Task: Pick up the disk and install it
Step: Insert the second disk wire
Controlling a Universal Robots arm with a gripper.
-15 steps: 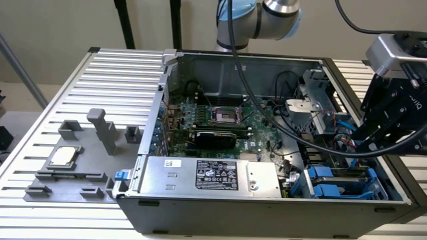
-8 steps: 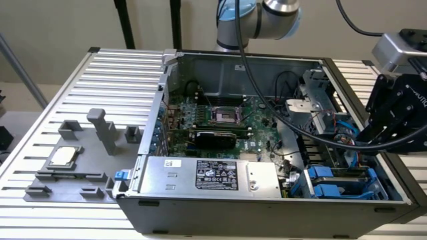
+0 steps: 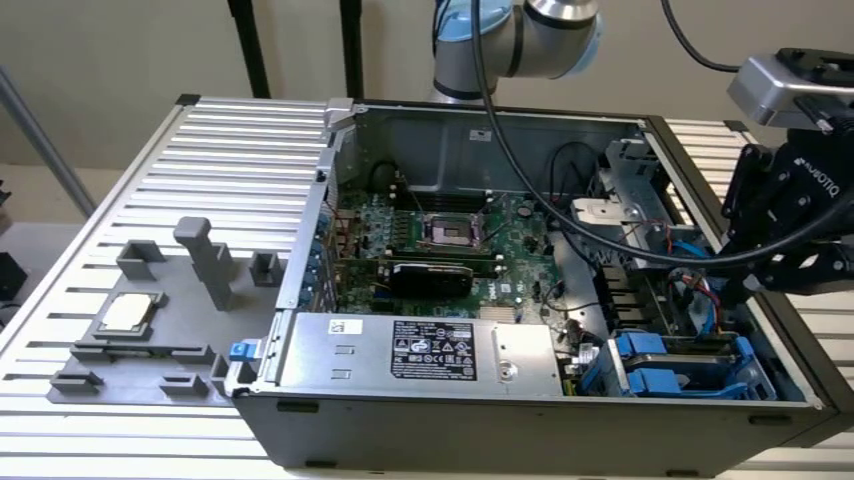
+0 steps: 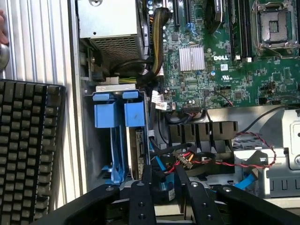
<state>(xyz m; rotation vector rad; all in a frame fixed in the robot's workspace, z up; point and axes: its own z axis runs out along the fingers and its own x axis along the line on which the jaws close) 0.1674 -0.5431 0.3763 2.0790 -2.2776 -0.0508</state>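
Tool (image 4: 164, 187) hangs half-open and empty (fingers pointing down) over the case's (image 3: 534, 425) cables beside the blue-framed disk (image 4: 133, 136).

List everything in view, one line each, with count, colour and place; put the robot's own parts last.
Computer case: one, grey, lying open on the slatted table.
Slatted table: one, pale metal, under everything.
Circuit board: one, green, on the case floor.
Power supply box: one, grey with a black label, at the case's near edge.
Disk carriers: two, blue, in the bay at the exterior view's right corner of the case.
Parts holder: one, grey, on the table at the exterior view's left.
Processor chip: one, silver, seated in the holder.
Keyboard: one, black, beside the case.
Robot arm: one, grey, behind the case.
Claw: one, black, above the cables by the disk bay.
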